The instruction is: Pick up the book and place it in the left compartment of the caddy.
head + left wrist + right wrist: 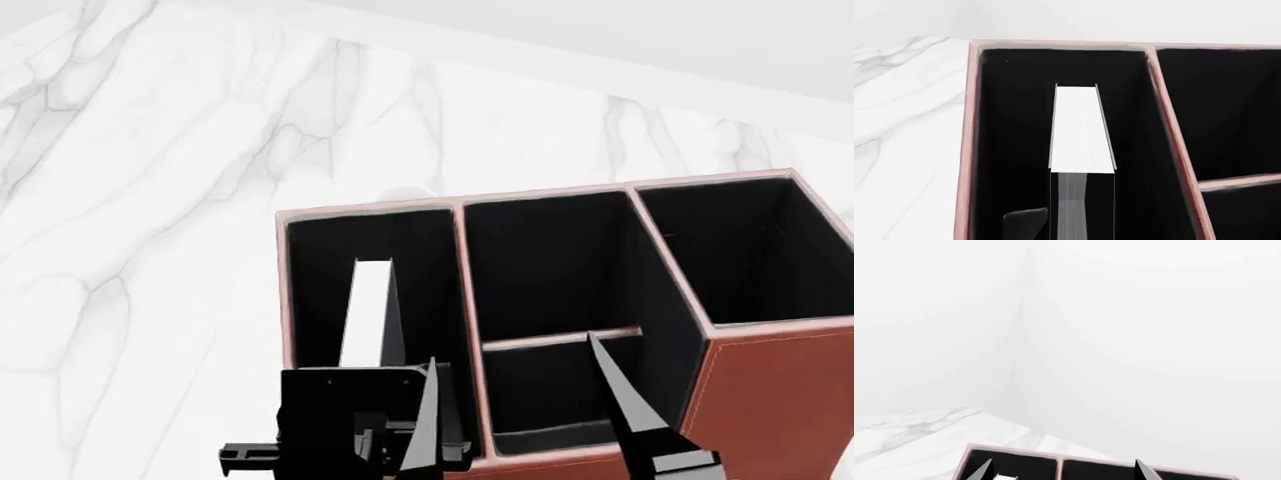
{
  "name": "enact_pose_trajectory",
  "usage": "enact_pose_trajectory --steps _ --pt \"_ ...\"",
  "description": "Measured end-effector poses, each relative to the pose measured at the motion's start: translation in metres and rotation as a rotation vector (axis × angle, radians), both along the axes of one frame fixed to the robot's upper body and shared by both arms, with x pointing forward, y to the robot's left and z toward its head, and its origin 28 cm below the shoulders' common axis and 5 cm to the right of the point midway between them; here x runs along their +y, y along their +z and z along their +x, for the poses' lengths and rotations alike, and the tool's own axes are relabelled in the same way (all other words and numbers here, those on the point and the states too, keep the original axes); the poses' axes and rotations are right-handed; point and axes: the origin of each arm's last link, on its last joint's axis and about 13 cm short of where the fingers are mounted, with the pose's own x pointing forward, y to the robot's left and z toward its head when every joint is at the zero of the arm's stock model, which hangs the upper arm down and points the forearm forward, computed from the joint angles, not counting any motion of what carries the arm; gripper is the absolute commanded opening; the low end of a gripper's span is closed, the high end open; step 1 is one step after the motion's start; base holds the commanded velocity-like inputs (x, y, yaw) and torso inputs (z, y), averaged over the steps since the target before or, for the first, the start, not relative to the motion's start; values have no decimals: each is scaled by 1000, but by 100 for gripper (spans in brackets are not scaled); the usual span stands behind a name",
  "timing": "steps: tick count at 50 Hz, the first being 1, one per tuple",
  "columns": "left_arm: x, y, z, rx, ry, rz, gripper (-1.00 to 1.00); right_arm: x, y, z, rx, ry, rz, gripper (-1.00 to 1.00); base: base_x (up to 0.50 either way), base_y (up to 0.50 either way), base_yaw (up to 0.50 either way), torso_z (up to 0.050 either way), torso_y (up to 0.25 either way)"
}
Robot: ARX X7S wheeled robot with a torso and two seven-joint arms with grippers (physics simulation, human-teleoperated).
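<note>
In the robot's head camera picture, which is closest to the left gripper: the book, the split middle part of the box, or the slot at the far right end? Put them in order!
Measured from the left gripper in the head view:
1. The book, standing in the left compartment, just beyond the fingers.
2. The split middle column, next over to the right.
3. The right end slot, at the caddy's far right.
</note>
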Motion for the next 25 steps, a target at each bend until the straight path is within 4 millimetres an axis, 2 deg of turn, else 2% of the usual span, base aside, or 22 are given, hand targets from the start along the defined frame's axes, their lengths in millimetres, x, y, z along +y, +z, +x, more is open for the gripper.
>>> enact_pose_trajectory --steps 25 --pt "0 -4 4 17 17 -1 -100 -1 1 0 -2 -2 2 100 0 0 0 0 1"
